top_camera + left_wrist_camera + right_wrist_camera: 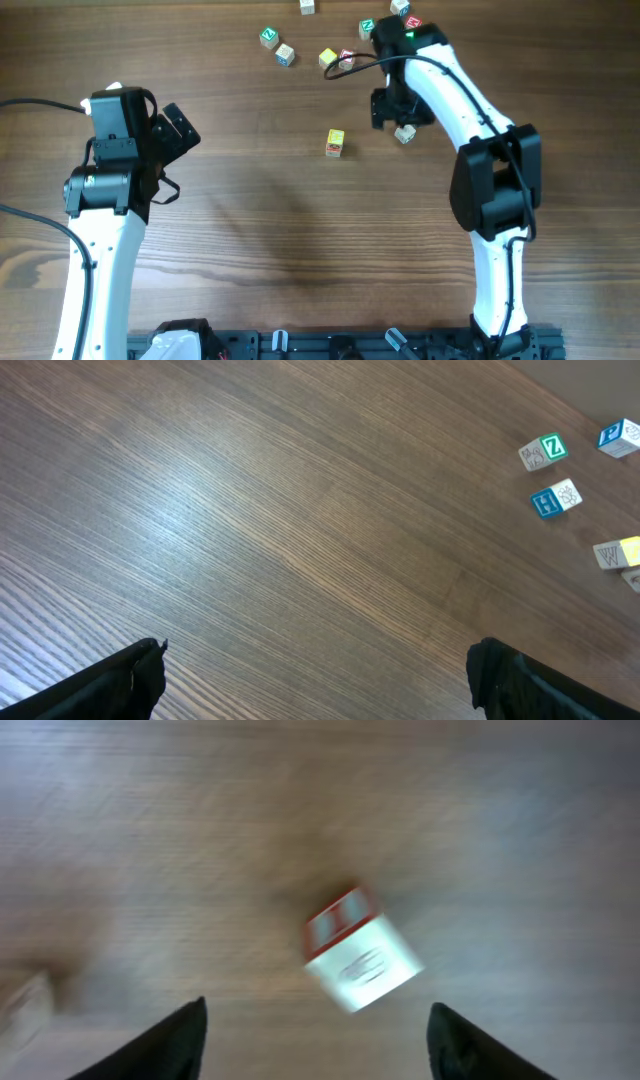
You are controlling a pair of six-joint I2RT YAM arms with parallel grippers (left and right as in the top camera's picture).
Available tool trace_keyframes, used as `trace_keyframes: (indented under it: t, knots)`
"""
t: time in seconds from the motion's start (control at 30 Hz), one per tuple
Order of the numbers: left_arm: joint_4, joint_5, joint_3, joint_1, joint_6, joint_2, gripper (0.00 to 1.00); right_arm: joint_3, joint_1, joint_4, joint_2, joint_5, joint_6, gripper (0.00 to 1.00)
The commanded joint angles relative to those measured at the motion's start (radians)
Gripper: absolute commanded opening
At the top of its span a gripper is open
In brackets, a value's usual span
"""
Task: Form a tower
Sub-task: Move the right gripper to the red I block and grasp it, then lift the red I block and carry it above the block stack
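While the tower (pixel 334 143) stands mid-tabletop (pixel 260 220), clear of both arms, the right gripper (pixel 318 1008) gapes over a loose cube (pixel 360 952), gripping nothing; left gripper (pixel 318 650) gapes empty too. Tower likely light, rigid, tippy: pinch opposite flat sides.

The wooden table (pixel 290 230) has a brown grain running across it, with loose alphabet cubes scattered toward its far edge. A green-faced cube (pixel 268 37) sits just beside a pale cube (pixel 286 54) – in the left wrist view the green face bears a white "Z" and the pale one shows a blue side. To their right a yellow cube (pixel 328 59) lies close against a red-faced cube (pixel 346 57), and a further cube (pixel 307 6) sits at the very top edge
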Motion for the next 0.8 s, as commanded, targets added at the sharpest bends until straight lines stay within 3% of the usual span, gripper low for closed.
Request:
trace_keyframes:
  t: [0.0, 0.13, 0.3, 0.47, 0.63, 0.77]
  knots:
    - [-0.004, -0.004, 0.000, 0.005, -0.003, 0.003, 1.00, -0.001, -0.034, 0.032, -0.006, 0.062, -0.208, 0.80]
    - [-0.004, 0.006, 0.000, 0.005, -0.002, 0.003, 1.00, -0.043, -0.061, 0.096, -0.006, 0.019, -0.225, 0.81]
    - [-0.003, 0.007, 0.000, 0.005, -0.003, 0.003, 1.00, -0.109, -0.050, 0.114, -0.006, -0.103, -0.364, 0.79]
    - [-0.008, 0.014, 0.000, 0.005, -0.003, 0.003, 0.99, -0.197, -0.049, 0.202, -0.006, -0.100, -0.407, 0.72]
    - [-0.010, 0.014, 0.000, 0.005, -0.003, 0.003, 1.00, -0.203, -0.048, 0.256, -0.006, -0.070, -0.412, 0.47]
    - [-0.010, 0.014, 0.000, 0.005, -0.003, 0.003, 1.00, -0.185, -0.048, 0.311, -0.006, -0.067, -0.309, 0.18]
